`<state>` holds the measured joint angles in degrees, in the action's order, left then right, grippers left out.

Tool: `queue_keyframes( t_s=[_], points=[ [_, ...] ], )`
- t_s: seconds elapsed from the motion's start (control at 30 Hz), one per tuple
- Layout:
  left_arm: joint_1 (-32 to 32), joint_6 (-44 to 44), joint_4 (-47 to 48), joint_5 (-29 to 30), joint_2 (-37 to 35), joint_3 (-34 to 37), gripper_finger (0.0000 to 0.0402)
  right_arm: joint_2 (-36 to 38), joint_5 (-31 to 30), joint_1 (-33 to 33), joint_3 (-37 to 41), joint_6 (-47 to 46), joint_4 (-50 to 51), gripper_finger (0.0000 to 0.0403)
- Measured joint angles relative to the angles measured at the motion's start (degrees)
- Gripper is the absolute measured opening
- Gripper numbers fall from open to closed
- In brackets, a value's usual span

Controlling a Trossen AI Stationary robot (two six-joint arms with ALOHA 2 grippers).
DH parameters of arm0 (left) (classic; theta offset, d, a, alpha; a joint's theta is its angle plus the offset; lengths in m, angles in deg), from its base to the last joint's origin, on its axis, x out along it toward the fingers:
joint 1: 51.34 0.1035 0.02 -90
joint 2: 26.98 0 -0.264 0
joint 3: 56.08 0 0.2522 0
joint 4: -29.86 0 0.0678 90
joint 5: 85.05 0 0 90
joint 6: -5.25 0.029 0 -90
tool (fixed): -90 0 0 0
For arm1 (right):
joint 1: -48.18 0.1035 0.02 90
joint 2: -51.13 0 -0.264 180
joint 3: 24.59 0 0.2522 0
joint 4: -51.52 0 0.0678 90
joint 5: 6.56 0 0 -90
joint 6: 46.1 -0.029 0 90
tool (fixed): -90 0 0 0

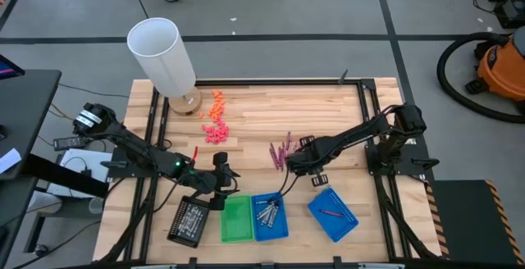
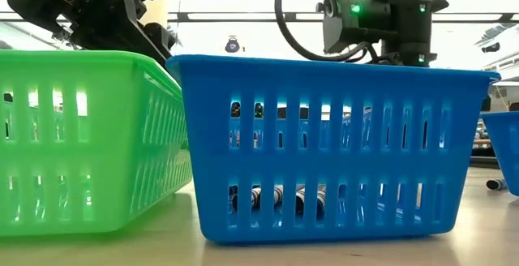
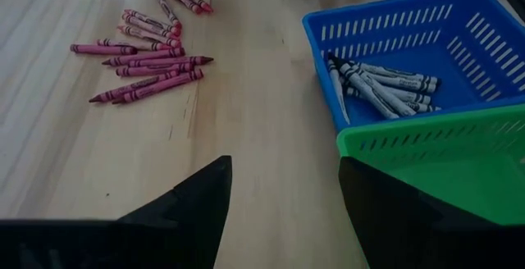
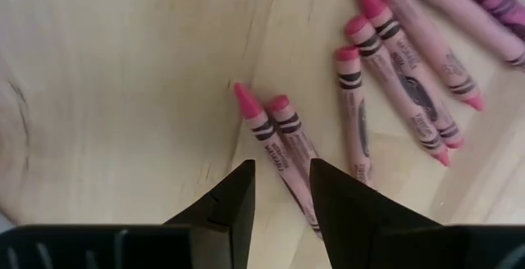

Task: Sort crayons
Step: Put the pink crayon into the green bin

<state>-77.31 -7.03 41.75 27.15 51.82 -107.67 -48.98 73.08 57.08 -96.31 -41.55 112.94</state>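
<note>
The right gripper (image 4: 280,189) is lowered over the pink crayons (image 1: 281,152) loose mid-table, its jaws narrowly apart astride a pair (image 4: 279,142), apparently so that one can be pinched; nothing is clamped. The left gripper (image 3: 283,189) is held partly open and empty beside the green tray (image 1: 236,219), seemingly in waiting. Silver-grey crayons (image 3: 379,86) are gathered in the middle blue tray (image 1: 281,227), and one reddish stick (image 1: 330,213) is laid in the right blue tray (image 1: 348,223). The crayons are short, paper-wrapped, with pointed tips.
</note>
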Motion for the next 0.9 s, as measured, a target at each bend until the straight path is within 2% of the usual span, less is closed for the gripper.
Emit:
queue_keyframes(
  t_s=[0.2, 0.53, 0.63, 0.9],
  points=[
    [0.0, -0.02, 0.38, 0.02, 0.0, 0.0, 0.0238, 0.28, 2.5, -0.45, 3.11, -0.57, -3.03, 0.0127],
    [0.0, -0.02, 0.39, 0.02, 0.0, 0.0, 0.0238, 0.28, 4.29, -0.57, 3.33, 1.51, -4.18, 0.0121],
    [-0.02, -0.07, 0.41, 0.02, 0.0, 0.0, 0.0238, 0.26, 5.1, -0.59, 3.37, 1.65, -4.31, 0.0103],
    [-0.02, -0.05, 0.42, 0.02, 0.0, 0.0, 0.0238, 0.19, 5.4, -0.52, 3.39, 1.21, -4.33, 0.0022]
  ],
)
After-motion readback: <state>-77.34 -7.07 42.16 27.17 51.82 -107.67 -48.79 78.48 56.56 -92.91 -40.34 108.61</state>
